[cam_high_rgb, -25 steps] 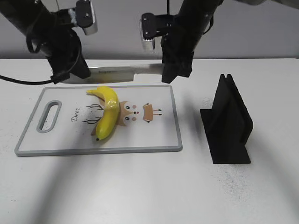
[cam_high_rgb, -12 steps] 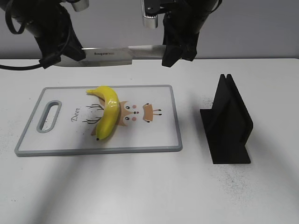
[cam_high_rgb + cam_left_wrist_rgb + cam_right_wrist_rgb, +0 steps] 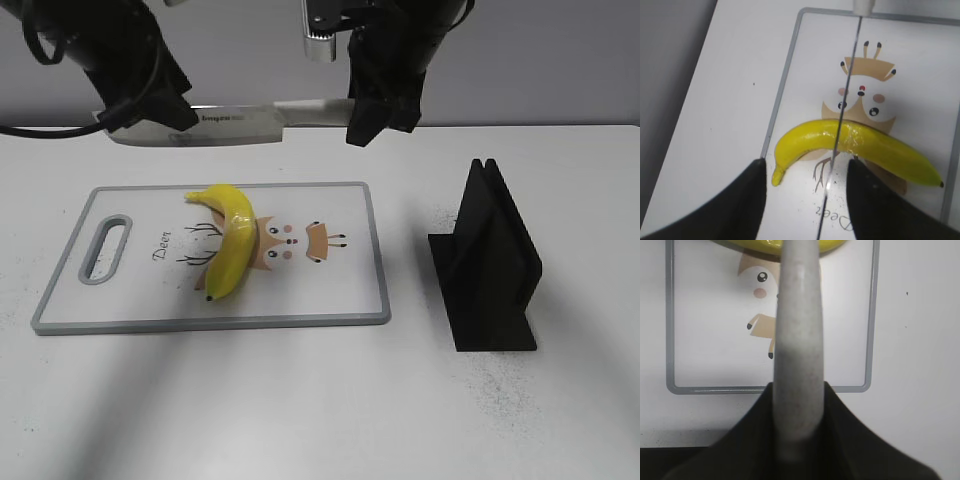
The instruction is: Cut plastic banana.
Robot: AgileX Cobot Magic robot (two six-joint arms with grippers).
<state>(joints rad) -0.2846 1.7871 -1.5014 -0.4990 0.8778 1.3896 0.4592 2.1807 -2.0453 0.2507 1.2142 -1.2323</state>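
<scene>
The plastic banana (image 3: 232,245), yellow and curved, lies on the white cutting board (image 3: 300,312) over a deer drawing. A knife (image 3: 235,120) hangs level in the air above the board's far edge. My right gripper (image 3: 366,122) is shut on the knife's grey handle (image 3: 796,340). My left gripper (image 3: 165,112) is at the blade's tip end, open, its fingers wide on either side of the thin blade (image 3: 845,100) without touching it. In the left wrist view (image 3: 805,172) the blade edge crosses over the banana (image 3: 865,147). The right wrist view shows the banana's edge (image 3: 832,245) at the top.
A black slotted knife stand (image 3: 490,265) stands on the white table to the right of the board. The board has a handle slot (image 3: 105,250) at its left end. A grey wall runs behind the table.
The knife has risen from just above the board's far edge to a higher level. My left arm has risen with it. The banana has not moved.
</scene>
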